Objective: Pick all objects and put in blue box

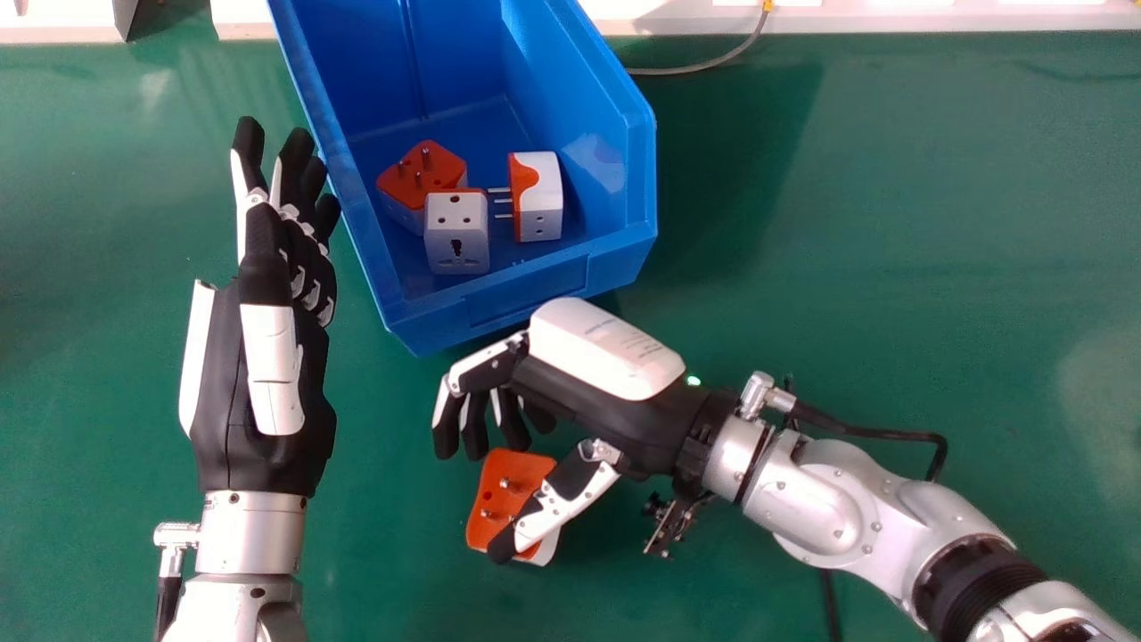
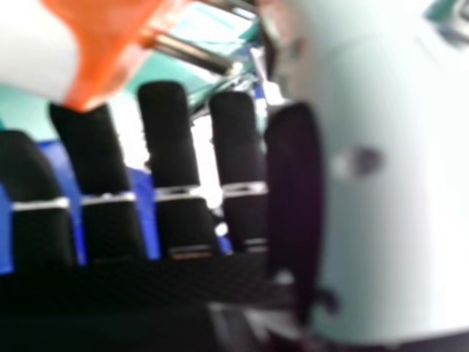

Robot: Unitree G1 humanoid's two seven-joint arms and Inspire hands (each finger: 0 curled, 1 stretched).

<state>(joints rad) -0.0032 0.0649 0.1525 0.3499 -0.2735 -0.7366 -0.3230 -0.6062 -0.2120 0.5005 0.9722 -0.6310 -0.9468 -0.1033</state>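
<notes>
An open-topped blue plastic box (image 1: 526,299) stood on the green bench (image 1: 856,267). In it lay three orange-and-white plug adapters. The first (image 1: 423,174) had its orange face and metal pins upward, near the box's left wall; the second (image 1: 456,232), with its white socketed sides showing, sat just beside it. The third (image 1: 539,201) rested nearer the right wall, its pins pointing left.

The fourth orange-and-white plug adapter (image 1: 504,501) was outside, between the box and the robot, its orange face and pins upward. The right robot hand (image 1: 588,410) was over it, mostly closed, its fingers curled, its thumb across one side of the adapter. Whether the thumb touched the adapter could not be told.

The left robot hand (image 1: 272,357) was just beside the box's left wall, open, its fingers extended. Behind the box, a thin grey cable (image 1: 700,67) curved along the bench.
</notes>
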